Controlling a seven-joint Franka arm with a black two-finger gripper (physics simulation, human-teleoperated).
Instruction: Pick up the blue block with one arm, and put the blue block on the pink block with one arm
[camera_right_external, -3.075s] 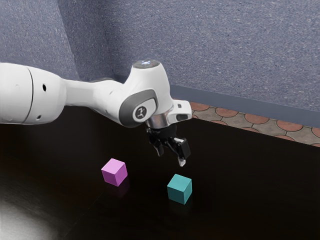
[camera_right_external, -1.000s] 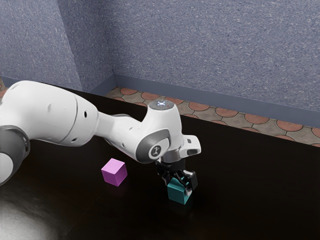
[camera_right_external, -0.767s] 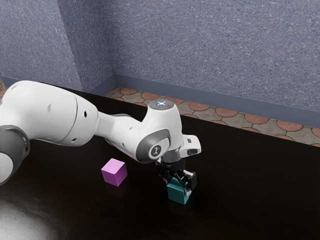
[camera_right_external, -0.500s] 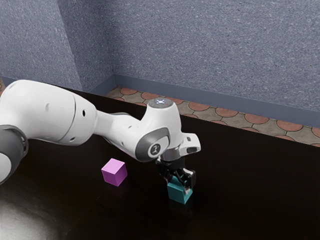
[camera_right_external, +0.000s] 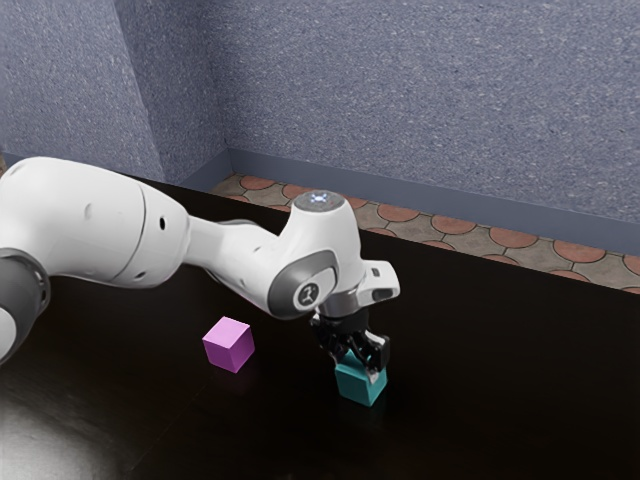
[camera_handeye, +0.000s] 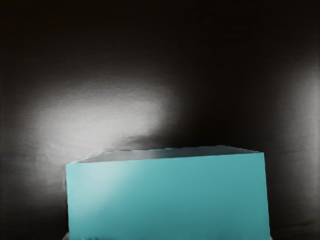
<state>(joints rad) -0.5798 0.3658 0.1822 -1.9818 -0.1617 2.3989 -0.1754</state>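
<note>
The dark worktop (camera_right_external: 500, 400) fills the lower half of the exterior view, and the white arm (camera_right_external: 200, 250) reaches in from the left. The pink block (camera_right_external: 228, 344) sits left of centre, well apart from the blue block (camera_right_external: 358, 387), which is low in the middle on the worktop. The pincer (camera_right_external: 362, 362) is narrowed onto the blue block's top, apparently gripping it. The grasp step looks complete. Next comes a lift, then a carry leftward over the pink block.
</note>
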